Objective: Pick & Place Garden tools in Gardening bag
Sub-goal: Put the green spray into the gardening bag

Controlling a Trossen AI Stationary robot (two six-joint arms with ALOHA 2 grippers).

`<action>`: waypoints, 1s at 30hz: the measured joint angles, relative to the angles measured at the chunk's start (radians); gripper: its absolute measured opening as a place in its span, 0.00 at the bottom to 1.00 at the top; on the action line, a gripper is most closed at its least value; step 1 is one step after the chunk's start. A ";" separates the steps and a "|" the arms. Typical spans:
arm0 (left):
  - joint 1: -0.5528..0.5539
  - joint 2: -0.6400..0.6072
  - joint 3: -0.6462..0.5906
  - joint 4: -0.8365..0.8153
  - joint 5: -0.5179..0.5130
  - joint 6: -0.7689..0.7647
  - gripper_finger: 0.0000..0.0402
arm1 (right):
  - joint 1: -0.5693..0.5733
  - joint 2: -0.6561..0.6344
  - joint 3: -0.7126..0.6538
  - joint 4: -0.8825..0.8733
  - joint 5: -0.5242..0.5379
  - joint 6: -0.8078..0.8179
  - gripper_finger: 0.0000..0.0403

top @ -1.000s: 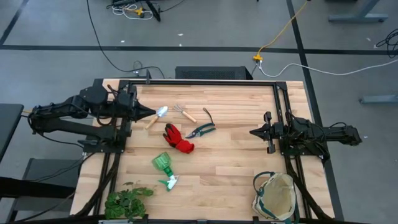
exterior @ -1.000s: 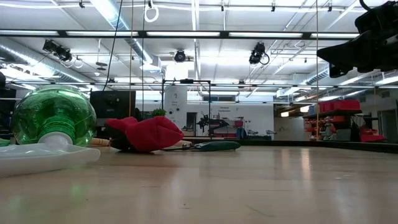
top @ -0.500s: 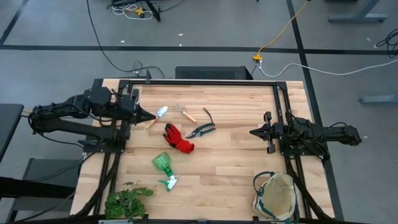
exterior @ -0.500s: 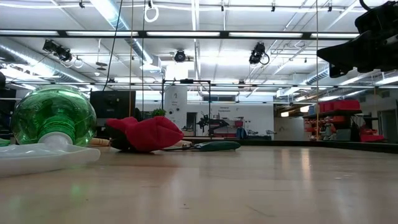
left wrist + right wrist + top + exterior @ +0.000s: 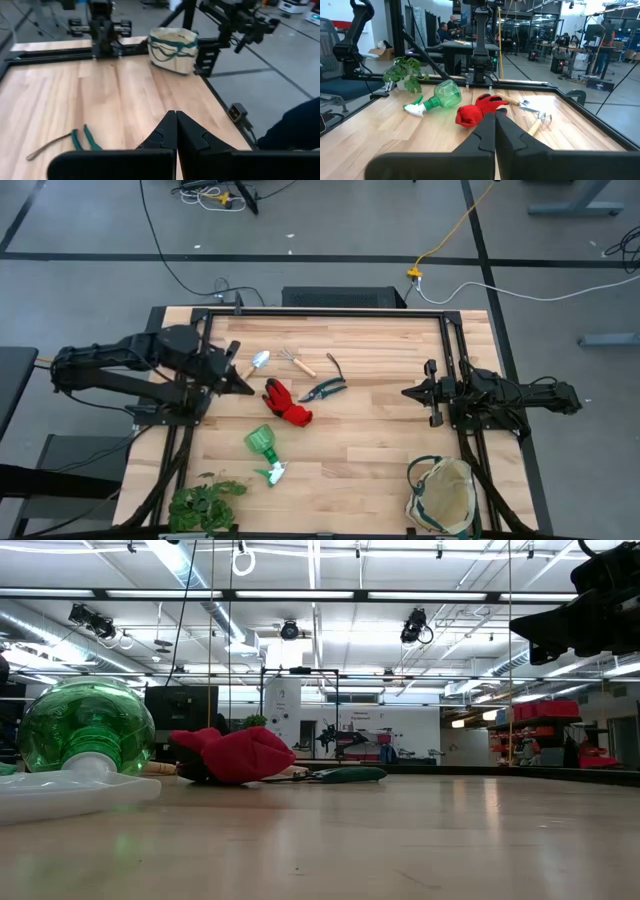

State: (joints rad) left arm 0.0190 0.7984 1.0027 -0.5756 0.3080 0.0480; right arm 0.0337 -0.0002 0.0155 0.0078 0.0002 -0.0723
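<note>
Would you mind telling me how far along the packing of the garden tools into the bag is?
Nothing is packed yet. The trowel, hand rake, pruning shears, red glove and spray bottle all lie on the table, apart from the gardening bag. Neither gripper holds anything: the left gripper is shut near the trowel, the right gripper shut at its side. All five remain.

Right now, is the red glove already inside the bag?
No, the red glove lies on the table near the middle, far from the bag, which stands at the table's corner near the right arm.
</note>
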 joint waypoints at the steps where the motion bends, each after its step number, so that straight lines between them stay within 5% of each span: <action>1: -0.011 0.002 0.000 0.000 0.000 0.001 0.00 | 0.000 0.000 0.000 0.000 0.000 0.000 0.00; 10: -0.175 0.026 0.000 0.000 -0.091 0.044 0.00 | 0.000 0.000 0.000 0.000 0.000 0.000 0.00; 30: -0.528 0.177 0.000 0.001 -0.098 0.069 0.00 | 0.000 0.000 0.000 0.000 0.000 0.000 0.00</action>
State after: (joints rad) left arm -0.5089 0.9751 1.0027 -0.5747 0.2104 0.1173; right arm 0.0338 -0.0002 0.0158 0.0078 -0.0001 -0.0727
